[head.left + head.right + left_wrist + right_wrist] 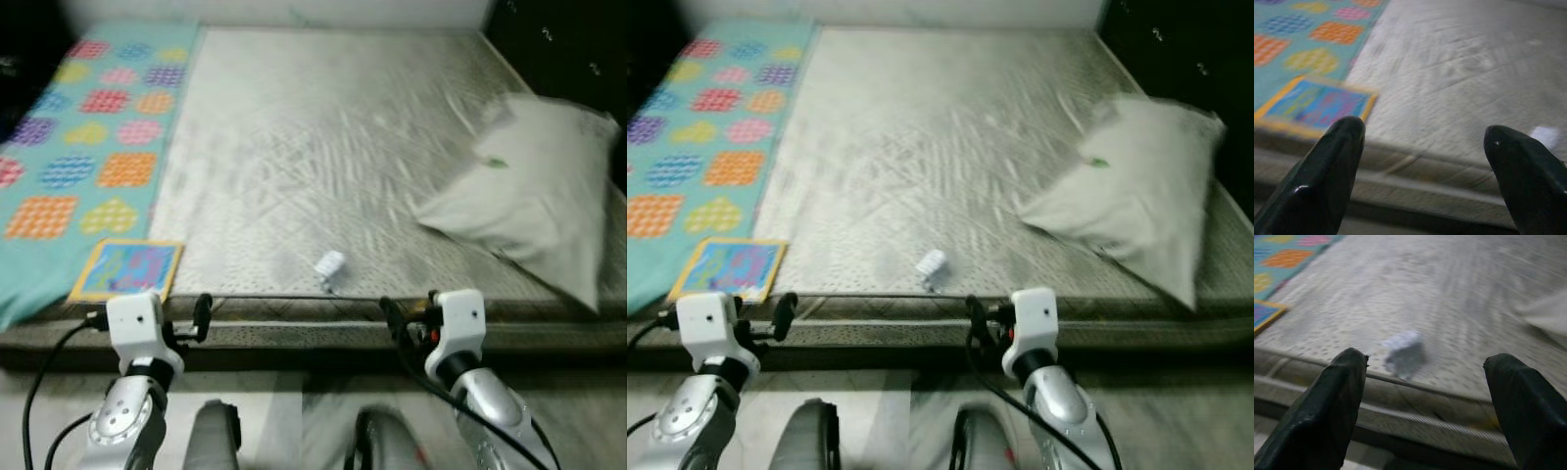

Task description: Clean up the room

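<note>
1. You are facing a bed (323,166) covered by a grey patterned sheet; take this bed as your landmark, and note that the pictures are a little blurred.
2. A small white object (330,263) lies on the sheet close to the bed's near edge, roughly midway along that edge. It is too small and blurred for you to tell what it is.
3. A white pillow (534,196) lies on the bed's right side, tilted, with a small green mark on its cover, well apart from the white object.
4. A teal blanket (93,147) with coloured squares and hearts covers the bed's left side.
5. A flat book or card with a yellow border and blue picture (127,269) lies at the bed's near left corner, at the blanket's edge.
6. Your left gripper (201,315) sits just before the bed's near edge, in front of the yellow-bordered book. In the left wrist view its two black fingers (1327,181) stand wide apart with nothing between them.
7. Your right gripper (390,315) is also just before the bed's near edge, a little right of the white object. In the right wrist view its fingers (1325,416) are spread wide, and the white object (1403,352) shows on the sheet beyond them, untouched.
8. A thin dark mattress seam runs along the bed's near edge between the two grippers.
</note>
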Robot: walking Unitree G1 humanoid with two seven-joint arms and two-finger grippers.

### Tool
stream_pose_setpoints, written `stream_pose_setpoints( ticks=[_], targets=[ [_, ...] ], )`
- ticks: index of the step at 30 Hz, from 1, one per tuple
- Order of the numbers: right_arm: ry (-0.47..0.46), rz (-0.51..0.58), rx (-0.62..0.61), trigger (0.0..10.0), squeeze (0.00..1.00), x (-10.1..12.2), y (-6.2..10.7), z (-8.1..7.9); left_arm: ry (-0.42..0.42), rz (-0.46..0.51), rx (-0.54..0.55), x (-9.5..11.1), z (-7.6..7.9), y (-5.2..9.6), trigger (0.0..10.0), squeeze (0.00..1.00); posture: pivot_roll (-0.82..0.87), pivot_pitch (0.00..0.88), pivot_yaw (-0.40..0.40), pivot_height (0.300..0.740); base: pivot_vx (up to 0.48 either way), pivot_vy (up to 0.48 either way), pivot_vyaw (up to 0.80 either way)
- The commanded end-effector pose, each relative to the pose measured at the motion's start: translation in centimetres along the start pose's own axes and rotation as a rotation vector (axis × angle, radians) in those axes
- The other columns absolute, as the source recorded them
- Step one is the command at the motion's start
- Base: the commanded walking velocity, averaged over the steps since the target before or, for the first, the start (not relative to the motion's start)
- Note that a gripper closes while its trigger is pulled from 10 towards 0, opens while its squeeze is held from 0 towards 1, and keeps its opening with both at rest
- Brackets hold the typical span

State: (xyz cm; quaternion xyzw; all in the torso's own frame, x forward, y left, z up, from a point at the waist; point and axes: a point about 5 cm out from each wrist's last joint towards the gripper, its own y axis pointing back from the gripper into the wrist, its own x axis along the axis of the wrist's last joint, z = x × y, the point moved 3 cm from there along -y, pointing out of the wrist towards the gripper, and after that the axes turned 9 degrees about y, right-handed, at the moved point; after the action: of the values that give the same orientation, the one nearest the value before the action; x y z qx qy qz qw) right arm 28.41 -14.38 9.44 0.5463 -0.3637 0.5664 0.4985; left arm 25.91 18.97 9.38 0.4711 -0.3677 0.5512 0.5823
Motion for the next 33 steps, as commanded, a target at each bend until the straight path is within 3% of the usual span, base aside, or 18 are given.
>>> stream_pose_setpoints(
  ticks=[1, 10, 15, 23, 33],
  targets=[
    [-0.008, -0.02, 0.005, 10.0, 0.0, -0.65, 0.3, -0.18, -0.01, -0.028, 0.032, -0.68, -0.68, 0.28, 10.0, 0.0, -0.07, 0.161, -0.002, 0.623, 0.0, 0.0, 0.0],
    [0.058, -0.003, 0.063, 10.0, 0.0, -0.42, 0.26, -1.05, -0.008, -0.009, 0.08, -0.36, -1.15, 0.35, 10.0, 0.0, -0.07, 0.163, -0.005, 0.623, 0.0, 0.0, 0.0],
    [0.02, -0.017, 0.048, 10.0, 0.0, -0.62, 0.2, -0.75, -0.008, -0.008, 0.079, -0.38, -1.11, 0.31, 10.0, 0.0, -0.07, 0.172, -0.005, 0.623, 0.0, 0.0, 0.0],
    [0.018, -0.015, 0.056, 10.0, 0.0, -0.64, 0.13, -0.93, -0.007, -0.009, 0.088, -0.39, -1.27, 0.25, 10.0, 0.0, -0.07, 0.179, -0.004, 0.593, 0.0, 0.0, 0.0],
    [0.014, -0.015, 0.057, 10.0, 0.0, -0.59, -0.06, -0.94, -0.008, 0.005, 0.07, -0.19, -1.11, 0.07, 10.0, 0.0, -0.07, 0.18, -0.003, 0.593, 0.0, 0.0, 0.0]
  ],
)
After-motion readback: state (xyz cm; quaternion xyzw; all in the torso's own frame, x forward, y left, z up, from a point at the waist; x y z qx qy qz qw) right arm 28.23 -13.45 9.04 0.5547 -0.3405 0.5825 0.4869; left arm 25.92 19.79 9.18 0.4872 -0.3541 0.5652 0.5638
